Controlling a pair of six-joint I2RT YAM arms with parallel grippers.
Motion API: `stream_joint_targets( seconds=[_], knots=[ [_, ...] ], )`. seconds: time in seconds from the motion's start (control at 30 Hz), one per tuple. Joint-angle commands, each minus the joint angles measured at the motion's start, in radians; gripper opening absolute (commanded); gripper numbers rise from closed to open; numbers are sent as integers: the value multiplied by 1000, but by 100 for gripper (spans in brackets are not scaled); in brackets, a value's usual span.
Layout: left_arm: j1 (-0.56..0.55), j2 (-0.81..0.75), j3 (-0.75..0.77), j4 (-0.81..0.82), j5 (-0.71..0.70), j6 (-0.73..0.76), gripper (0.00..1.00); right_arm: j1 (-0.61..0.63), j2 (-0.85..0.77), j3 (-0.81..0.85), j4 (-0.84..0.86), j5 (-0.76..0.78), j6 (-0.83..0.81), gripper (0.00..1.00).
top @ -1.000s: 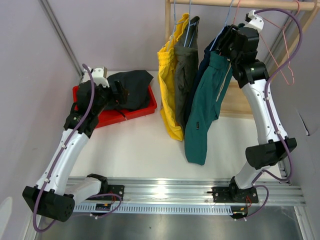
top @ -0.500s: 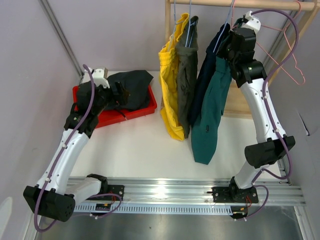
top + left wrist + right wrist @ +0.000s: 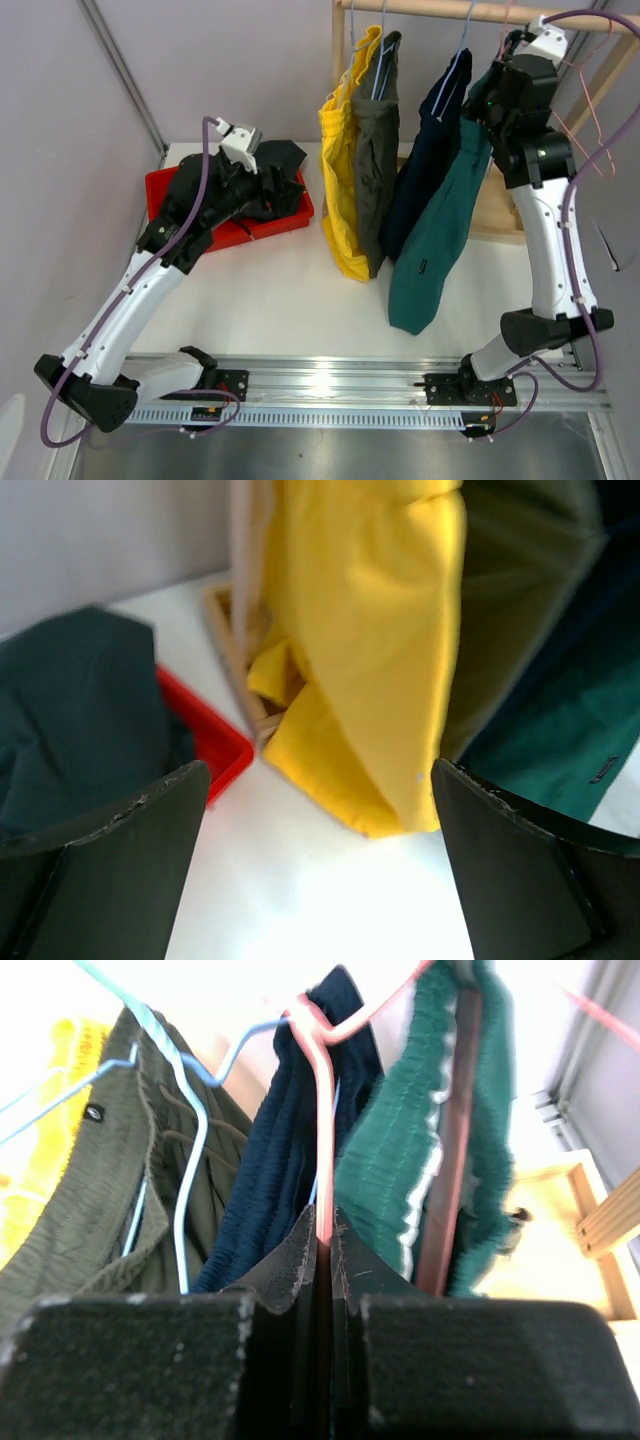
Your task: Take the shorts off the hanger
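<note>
Up at the wooden rail (image 3: 440,10), the right gripper (image 3: 322,1222) is pinched tight on the thin wire of a pink hanger (image 3: 318,1110), with no gap between its fingers. The teal shorts (image 3: 432,240) are on that hanger. Their ribbed waistband sits just beside the gripper on its right, and the rest of the fabric trails down and slants toward the middle of the surface (image 3: 290,300). So the long axis runs from the gripper downward. By my reckoning, freeing them means pulling the cloth along that line while the right arm holds the wire. I can't tell whether the hook is on the rail or off it.

The navy shorts (image 3: 430,170) touch the teal pair on the left, then come the olive-grey shorts (image 3: 375,150) and the yellow shorts (image 3: 370,680).

The left gripper (image 3: 318,780) is spread wide and holds nothing. It sits well apart from the teal pair, by the red tray (image 3: 225,238) where the black shorts (image 3: 285,160) lie, and it faces the yellow pair.
</note>
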Motion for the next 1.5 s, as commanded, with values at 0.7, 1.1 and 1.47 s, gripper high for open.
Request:
stream_joint_targets(
  seconds=[0.7,1.1,1.47],
  knots=[
    [-700,274,220,281,-41,-21,99,-18,-372,-285,112,-9,154,0],
    [-733,547,357,437,-78,-31,99,24,-490,-282,57,-7,216,0],
    [-783,635,477,424,-87,-67,0,25,-523,-332,69,-10,225,0]
  ],
)
